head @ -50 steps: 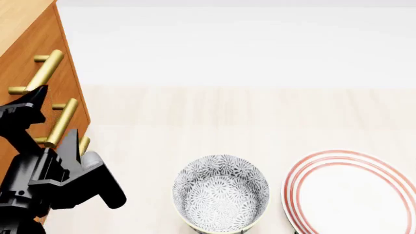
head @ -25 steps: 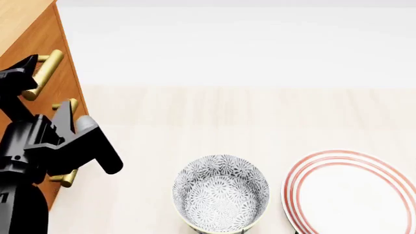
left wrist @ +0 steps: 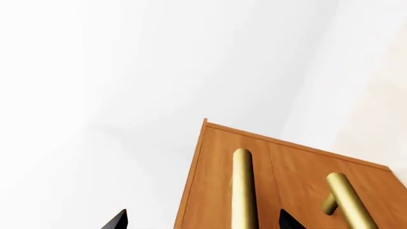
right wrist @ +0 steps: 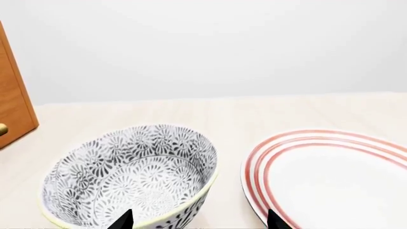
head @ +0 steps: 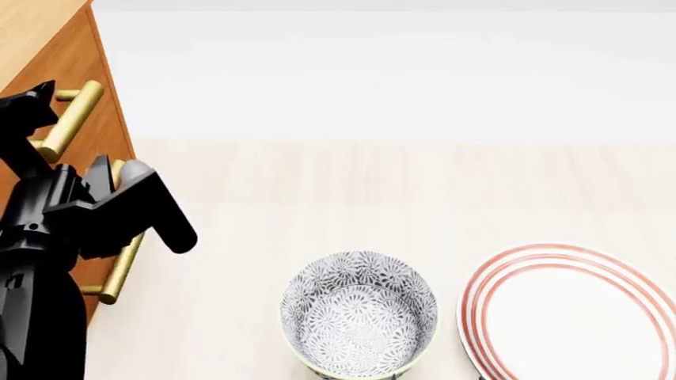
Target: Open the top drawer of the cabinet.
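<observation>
Now left hand [head: 32, 107] beside top drawer [head: 58, 75] handle.

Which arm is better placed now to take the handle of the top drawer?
The left. In the head view the left gripper is at the cabinet beside the top drawer's handle, and its wrist camera frames that handle between open fingertips. The right gripper is in front of the bowl and plate, away from the cabinet.
</observation>
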